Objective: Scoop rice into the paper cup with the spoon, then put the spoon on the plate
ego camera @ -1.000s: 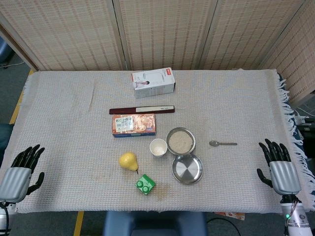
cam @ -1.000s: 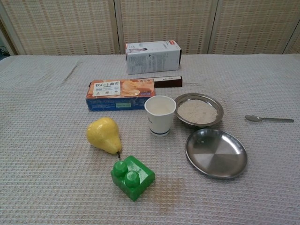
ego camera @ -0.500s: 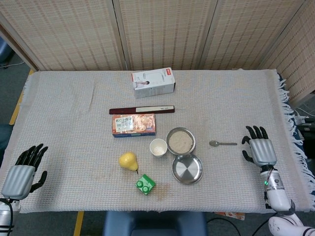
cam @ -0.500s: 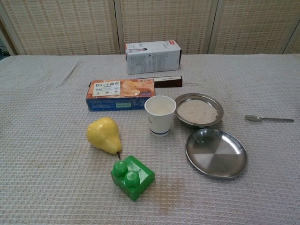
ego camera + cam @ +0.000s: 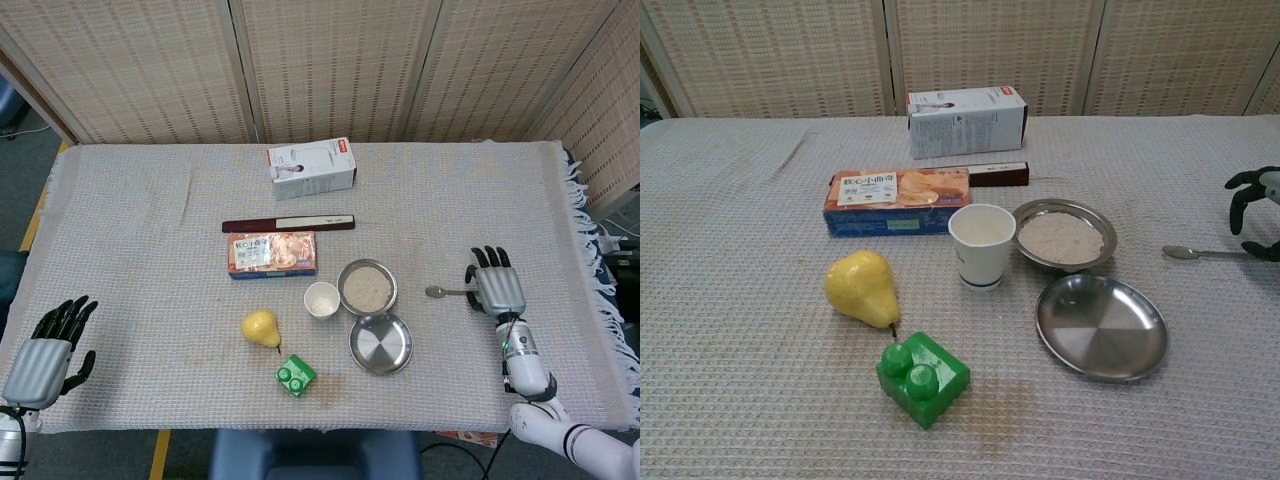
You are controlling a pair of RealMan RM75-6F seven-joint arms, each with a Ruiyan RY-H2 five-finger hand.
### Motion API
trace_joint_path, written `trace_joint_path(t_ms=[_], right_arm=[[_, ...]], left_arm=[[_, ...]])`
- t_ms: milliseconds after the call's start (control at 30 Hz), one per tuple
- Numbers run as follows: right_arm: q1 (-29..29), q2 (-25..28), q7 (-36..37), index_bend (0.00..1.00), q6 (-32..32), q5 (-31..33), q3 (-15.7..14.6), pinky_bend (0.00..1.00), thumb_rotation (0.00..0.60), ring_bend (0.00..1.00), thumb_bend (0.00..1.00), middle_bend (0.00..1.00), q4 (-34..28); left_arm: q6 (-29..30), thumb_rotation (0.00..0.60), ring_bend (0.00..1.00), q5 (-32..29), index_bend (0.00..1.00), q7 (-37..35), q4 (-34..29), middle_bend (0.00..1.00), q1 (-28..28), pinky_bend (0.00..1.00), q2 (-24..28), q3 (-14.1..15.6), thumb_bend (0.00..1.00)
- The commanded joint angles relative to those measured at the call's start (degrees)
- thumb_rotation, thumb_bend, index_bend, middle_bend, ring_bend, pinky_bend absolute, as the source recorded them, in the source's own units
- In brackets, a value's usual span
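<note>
Right hand (image 5: 497, 290) has slid in from the bench's (image 5: 130, 220) right edge, now over the spoon (image 5: 447, 292) handle.
Fingers spread, grasping nothing; left hand (image 5: 45, 347) open near the front-left corner.

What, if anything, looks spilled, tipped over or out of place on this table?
Nothing stands out. The rice sits inside its bowl, the paper cup stands upright, the plate is bare, and the spoon lies flat on the cloth.

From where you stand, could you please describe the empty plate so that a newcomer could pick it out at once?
Start at the paper cup near the middle of the table. The rice dish sits just to its right, and the plate lies directly in front of that dish, nearer the robot. It is the larger, shiny metal round with nothing in it.
</note>
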Motion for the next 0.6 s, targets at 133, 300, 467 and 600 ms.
trace_joint_path(t_ms=[133, 300, 467, 600], right_arm=[[1.1, -1.5, -0.7, 0.47, -1.3, 0.5, -0.3, 0.0, 0.6, 0.0, 0.32, 0.1, 0.9], [1.4, -2.3, -1.1, 0.47, -1.5, 0.7, -0.7, 0.0, 0.6, 0.0, 0.32, 0.1, 1.5], [1.5, -2.3, -1.2, 0.47, -1.5, 0.9, -0.8, 0.0, 0.6, 0.0, 0.32, 0.1, 1.5], [1.6, -2.5, -1.3, 0.47, -1.7, 1.3, -0.8, 0.0, 0.6, 0.0, 0.33, 0.1, 1.7]], left_arm=[[-0.1, 0.6, 0.0, -0.2, 0.0, -0.5, 0.2, 0.0, 0.0, 0.12, 0.1, 0.0, 0.48], [-0.4, 0.6, 0.0, -0.4, 0.0, -0.6, 0.2, 0.0, -0.1, 0.12, 0.2, 0.0, 0.48], [-0.6, 0.6, 0.0, -0.7, 0.0, -0.6, 0.3, 0.0, -0.2, 0.12, 0.2, 0.0, 0.48], [-1.0, 0.6, 0.0, -0.7, 0.0, -0.4, 0.3, 0.0, -0.3, 0.12, 0.2, 0.0, 0.48]])
